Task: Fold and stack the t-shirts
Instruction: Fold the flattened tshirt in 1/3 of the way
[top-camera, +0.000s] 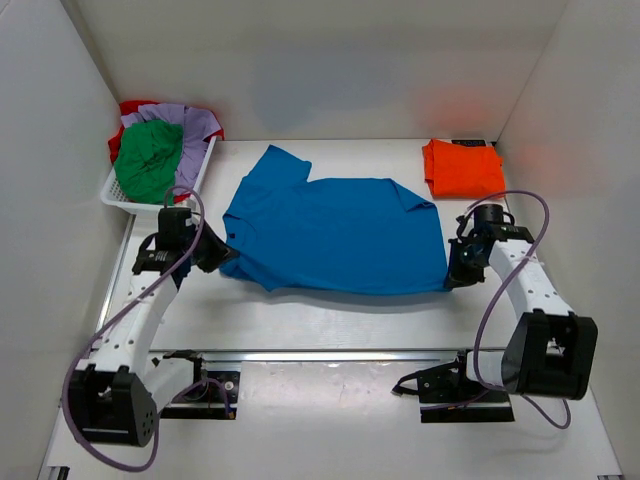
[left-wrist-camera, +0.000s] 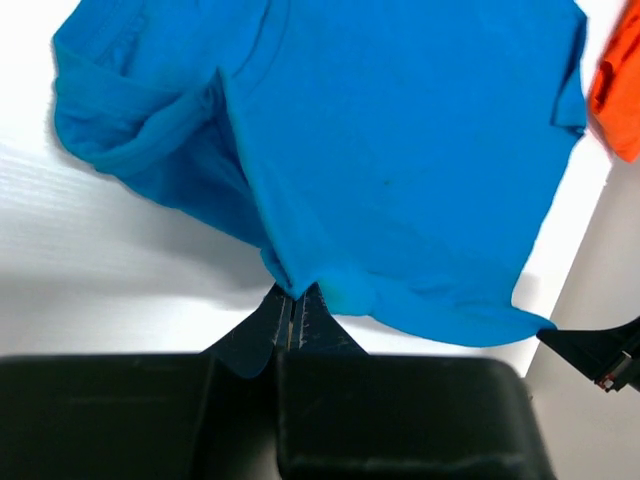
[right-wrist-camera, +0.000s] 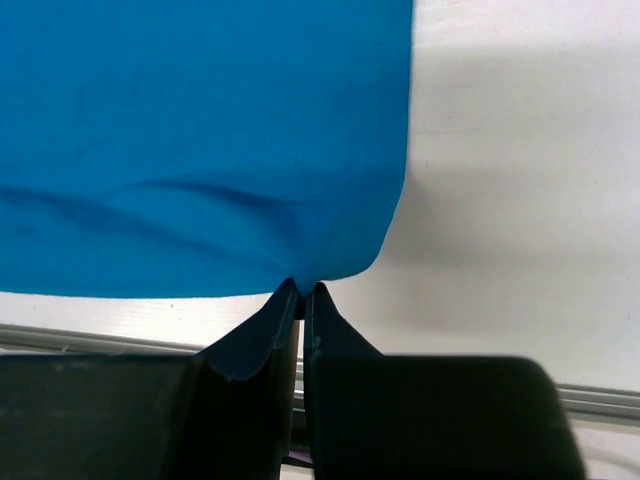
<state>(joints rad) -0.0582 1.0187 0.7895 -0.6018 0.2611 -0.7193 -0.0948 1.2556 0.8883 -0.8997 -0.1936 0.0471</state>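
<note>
From above, the fingertips of the left tool (top-camera: 214, 256) are visible at the near left corner of the blue t-shirt (top-camera: 340, 235). Its wrist camera shows them pressed together on a bunched fold of that cloth, with no gap between them. The right tool (top-camera: 456, 274) is likewise pinched tight on the near right corner, where its own camera shows a wide stretch of blue cloth running down to the closed fingers. The rest of the shirt runs out of that frame at the top and left. The shirt lies spread across the middle of the white worktop (top-camera: 330, 325), with one sleeve pointing to the far left and a shadow under its near edge. A folded orange t-shirt (top-camera: 462, 167) sits apart at the far right corner, and the left wrist view cuts it off at the frame edge. At the far left, a white basket (top-camera: 112, 192) shows only its near slatted wall, because a green t-shirt (top-camera: 148, 160) is heaped in it with a lavender t-shirt (top-camera: 196, 124) behind. The red t-shirt (top-camera: 130, 107) is mostly buried, and only its edges show.
</note>
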